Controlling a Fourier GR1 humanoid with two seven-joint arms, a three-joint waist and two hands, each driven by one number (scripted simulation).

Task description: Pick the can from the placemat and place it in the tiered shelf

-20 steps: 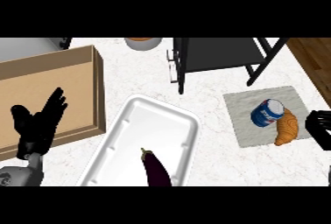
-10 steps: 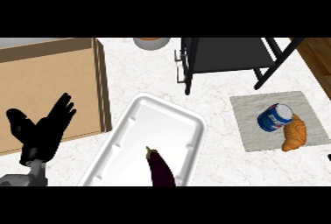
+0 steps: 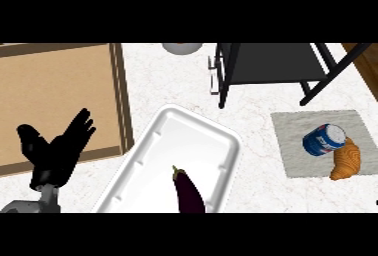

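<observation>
Approach step, by the look of things; nothing grasped yet. Blue and white cylindrical can (image 3: 322, 141) standing upright on the grey square cloth placemat (image 3: 295, 131) by the right edge of the white marbled counter (image 3: 173, 82), tucked just beside a golden-brown croissant (image 3: 345, 160) at the mat's near-right part. Black left hand (image 3: 53, 150) near the counter's near-left corner, fingers straight and spread, thumb out, holding nothing, resting over the front rim of the shallow tan wooden box (image 3: 59, 95). Right hand nowhere in view; open or closed, impossible to tell.

Black metal tiered shelf (image 3: 269, 62) at the far edge, just beyond the placemat. Toward the near edge, mid-counter: a long white rectangular tray (image 3: 184, 142) with a dark purple aubergine (image 3: 190, 192) at its near end, no part of the job.

Next, probably: bring the right hand in from the near-right corner, curl round the can's body without dragging the croissant, lift, carry toward the far edge and set down on a shelf level, minding the slanted black legs.
</observation>
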